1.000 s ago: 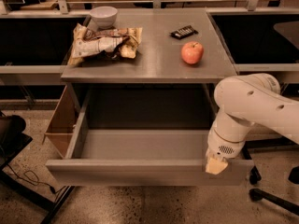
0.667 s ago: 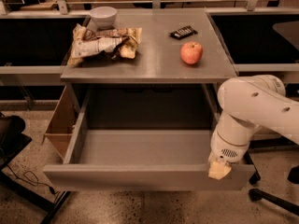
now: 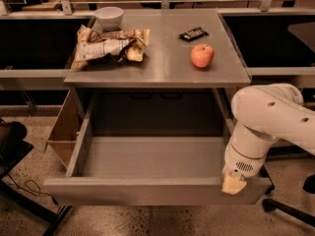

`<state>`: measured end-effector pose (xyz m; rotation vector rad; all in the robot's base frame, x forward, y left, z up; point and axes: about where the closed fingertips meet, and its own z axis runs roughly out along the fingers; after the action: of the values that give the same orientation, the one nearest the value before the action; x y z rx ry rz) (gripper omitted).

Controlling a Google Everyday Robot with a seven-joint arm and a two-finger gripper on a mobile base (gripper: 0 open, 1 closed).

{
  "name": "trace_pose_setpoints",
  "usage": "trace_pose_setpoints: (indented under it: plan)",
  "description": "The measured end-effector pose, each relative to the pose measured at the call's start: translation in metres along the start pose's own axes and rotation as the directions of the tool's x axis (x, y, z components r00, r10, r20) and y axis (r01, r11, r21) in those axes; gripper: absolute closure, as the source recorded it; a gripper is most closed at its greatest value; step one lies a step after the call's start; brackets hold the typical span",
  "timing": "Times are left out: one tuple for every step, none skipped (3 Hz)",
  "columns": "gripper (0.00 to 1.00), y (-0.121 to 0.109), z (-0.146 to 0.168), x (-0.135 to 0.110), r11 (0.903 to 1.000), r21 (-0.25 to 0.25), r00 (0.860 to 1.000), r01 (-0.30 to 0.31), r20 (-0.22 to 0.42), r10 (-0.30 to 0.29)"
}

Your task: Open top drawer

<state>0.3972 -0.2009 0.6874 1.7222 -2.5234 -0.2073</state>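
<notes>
The top drawer (image 3: 147, 191) is a wide matte grey box with a plain front panel. It stands pulled far out from under the grey counter, and its empty grey interior (image 3: 152, 156) shows. My gripper (image 3: 233, 184) is at the right end of the drawer's front panel, at its top edge, below my white arm (image 3: 266, 122). The arm covers the drawer's right front corner.
On the counter (image 3: 162, 68) lie a crumpled chip bag (image 3: 109, 45), a white bowl (image 3: 109, 17), a red apple (image 3: 202, 55) and a small dark bar (image 3: 193, 33). A cardboard box (image 3: 63, 132) stands left of the drawer. Chair legs (image 3: 283, 208) are at right.
The drawer has slid further out toward the camera, and my gripper and arm have moved forward with its front panel.
</notes>
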Motion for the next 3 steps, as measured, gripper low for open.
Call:
trace_pose_setpoints:
  plan:
    - [0.84, 0.0000, 0.0000, 0.0000, 1.0000, 0.000, 1.000, 0.000, 0.000, 0.000]
    - [0.61, 0.0000, 0.0000, 0.0000, 1.0000, 0.000, 1.000, 0.000, 0.000, 0.000]
    - [0.38, 0.0000, 0.0000, 0.0000, 1.0000, 0.000, 1.000, 0.000, 0.000, 0.000]
